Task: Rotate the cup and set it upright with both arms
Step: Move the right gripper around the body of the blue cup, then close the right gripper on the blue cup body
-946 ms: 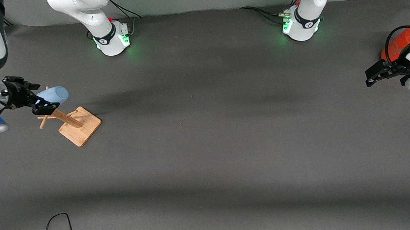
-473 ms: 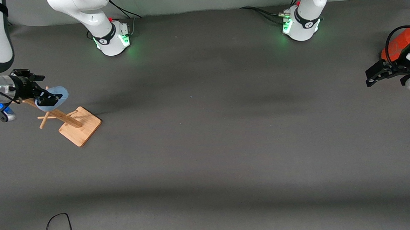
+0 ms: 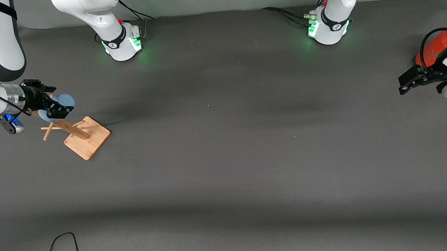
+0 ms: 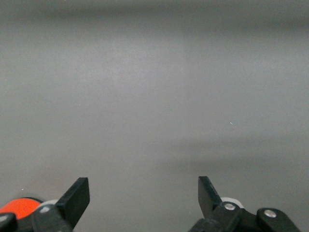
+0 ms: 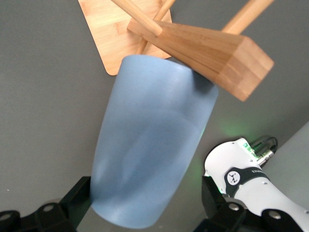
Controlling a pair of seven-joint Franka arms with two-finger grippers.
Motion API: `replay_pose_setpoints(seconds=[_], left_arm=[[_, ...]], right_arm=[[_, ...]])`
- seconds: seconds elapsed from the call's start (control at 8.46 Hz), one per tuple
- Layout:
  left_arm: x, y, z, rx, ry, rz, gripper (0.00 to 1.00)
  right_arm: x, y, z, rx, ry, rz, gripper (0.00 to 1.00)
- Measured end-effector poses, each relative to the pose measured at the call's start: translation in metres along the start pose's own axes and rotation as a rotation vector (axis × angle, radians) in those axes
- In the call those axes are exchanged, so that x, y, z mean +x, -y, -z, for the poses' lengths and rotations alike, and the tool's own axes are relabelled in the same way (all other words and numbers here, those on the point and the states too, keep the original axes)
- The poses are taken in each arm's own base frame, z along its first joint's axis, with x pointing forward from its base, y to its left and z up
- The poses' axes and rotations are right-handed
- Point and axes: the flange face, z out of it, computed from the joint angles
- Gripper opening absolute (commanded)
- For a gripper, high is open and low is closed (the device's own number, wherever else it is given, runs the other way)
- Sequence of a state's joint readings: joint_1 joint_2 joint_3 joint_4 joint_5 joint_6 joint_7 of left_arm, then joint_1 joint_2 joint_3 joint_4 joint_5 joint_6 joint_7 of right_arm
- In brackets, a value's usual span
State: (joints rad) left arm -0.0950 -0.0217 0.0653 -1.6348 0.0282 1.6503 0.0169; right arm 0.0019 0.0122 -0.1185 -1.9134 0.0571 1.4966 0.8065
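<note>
The light-blue cup (image 3: 65, 99) hangs mouth-down and tilted on a peg of a wooden rack (image 3: 87, 139) at the right arm's end of the table. In the right wrist view the cup (image 5: 154, 140) fills the middle, its rounded base between my fingers. My right gripper (image 3: 55, 105) is open around the cup, with a gap showing at one finger (image 5: 212, 195); it also shows in its own wrist view (image 5: 145, 203). My left gripper (image 3: 405, 85) is open and empty over the table at the left arm's end, as its wrist view (image 4: 144, 193) shows.
An orange part of the left arm sits beside the left gripper, and shows in the left wrist view (image 4: 17, 205). The rack's slanted post (image 5: 212, 48) and pegs lie close to the cup. A black cable (image 3: 61, 248) lies at the table's near edge.
My right gripper has moved in along the cup, so its fingers now straddle it. The left arm has not moved.
</note>
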Motion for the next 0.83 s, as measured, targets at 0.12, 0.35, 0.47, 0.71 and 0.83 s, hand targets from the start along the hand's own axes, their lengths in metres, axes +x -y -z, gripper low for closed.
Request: replay_pose_setpoints(seconds=[0.12,0.35,0.47,0.71,0.83], left_arm=[[0.0,0.0,0.0,0.0,0.0,0.0,1.0],[0.0,0.0,0.0,0.0,0.0,0.0,1.0],[0.0,0.0,0.0,0.0,0.0,0.0,1.0],[-0.0001,0.0,0.0003,0.0,0.0,0.0,1.0],[-0.0004,-0.0001,0.0004,0.0,0.002,0.0,1.0]], right_arm=[[0.0017,0.0016,-0.0023,0.004,-0.004,-0.001,0.78],[0.0043,0.0049,-0.0068,0.014,0.001,-0.002,0.49],[0.0037,0.0059,-0.007,0.019,0.008,-0.003,0.37],[0.0038,0.0058,-0.0069,0.02,0.008,-0.007,0.35],[0.0043,0.0054,-0.0064,0.028,0.016,-0.015,0.35]])
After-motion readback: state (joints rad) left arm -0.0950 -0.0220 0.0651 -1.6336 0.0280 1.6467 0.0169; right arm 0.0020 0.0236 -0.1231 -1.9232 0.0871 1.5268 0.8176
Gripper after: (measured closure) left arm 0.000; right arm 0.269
